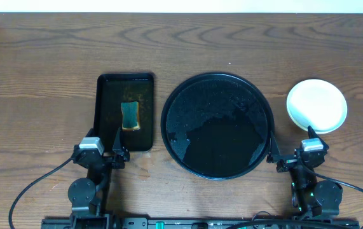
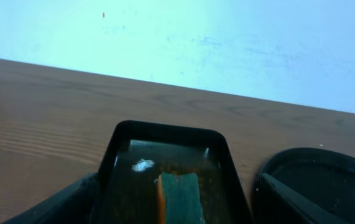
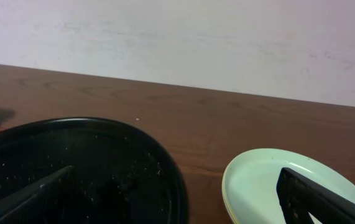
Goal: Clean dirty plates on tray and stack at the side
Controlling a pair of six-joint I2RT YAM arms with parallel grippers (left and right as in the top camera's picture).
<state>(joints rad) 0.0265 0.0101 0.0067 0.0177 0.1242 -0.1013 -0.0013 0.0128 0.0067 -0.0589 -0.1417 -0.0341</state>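
The large round black tray (image 1: 218, 124) lies in the middle of the table with no plates on it, only crumbs and water; it also shows in the right wrist view (image 3: 90, 174). The plates (image 1: 316, 105) sit stacked to its right, pale mint-white on top with a pale yellow rim under it in the right wrist view (image 3: 270, 183). My left gripper (image 1: 119, 141) is open and empty at the near end of the rectangular tray. My right gripper (image 1: 291, 145) is open and empty, between the round tray and the stack.
A small rectangular black tray (image 1: 125, 112) at the left holds water and a green-and-orange sponge (image 1: 130, 116), seen close in the left wrist view (image 2: 178, 198). Brown wooden table (image 1: 41, 76) all round; a pale wall at the back.
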